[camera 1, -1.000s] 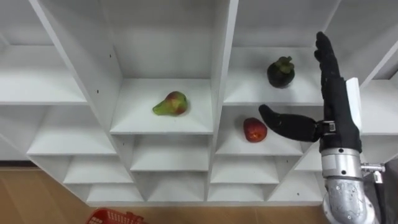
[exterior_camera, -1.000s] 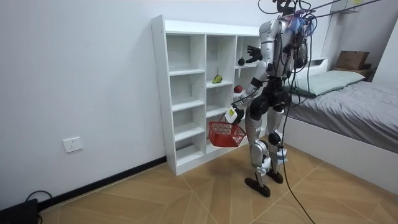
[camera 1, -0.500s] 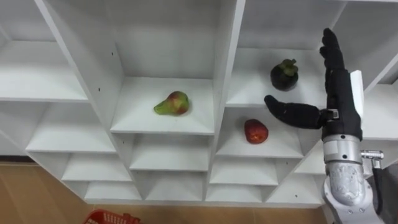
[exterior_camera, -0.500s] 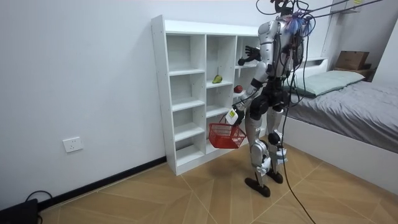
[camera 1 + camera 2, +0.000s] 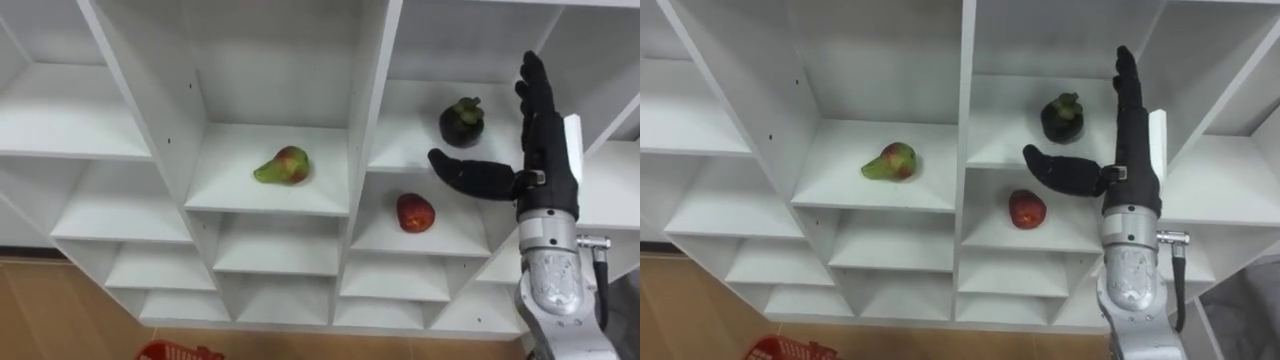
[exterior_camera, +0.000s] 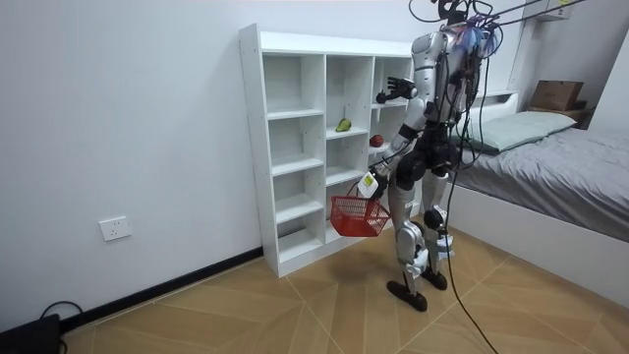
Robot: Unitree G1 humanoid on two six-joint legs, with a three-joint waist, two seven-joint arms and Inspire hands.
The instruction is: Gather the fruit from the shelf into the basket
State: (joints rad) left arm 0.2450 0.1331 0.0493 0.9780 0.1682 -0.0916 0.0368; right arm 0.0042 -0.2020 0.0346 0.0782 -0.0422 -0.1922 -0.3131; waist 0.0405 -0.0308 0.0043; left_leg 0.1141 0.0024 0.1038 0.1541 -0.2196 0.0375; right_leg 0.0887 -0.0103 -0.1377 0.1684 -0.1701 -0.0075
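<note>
Mangosteen [image 5: 461,122] beside right hand [image 5: 545,160], above apple [image 5: 415,212].

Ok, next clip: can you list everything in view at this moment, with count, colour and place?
shelf unit: one, white, open compartments, against the wall in front of the robot
pear: one, green and red, on a middle-column shelf
mangosteen: one, dark, on a right-column shelf
apple: one, red, on the shelf below the mangosteen
basket: one, red, hanging low at the robot's left side
bed: one, grey cover, at the room view's right
cardboard box: one, brown, beyond the bed
wall socket: one, white, low on the wall
right hand: black, open, raised beside the mangosteen, touching no fruit
left hand: lowered, carrying the basket by its handle
</note>
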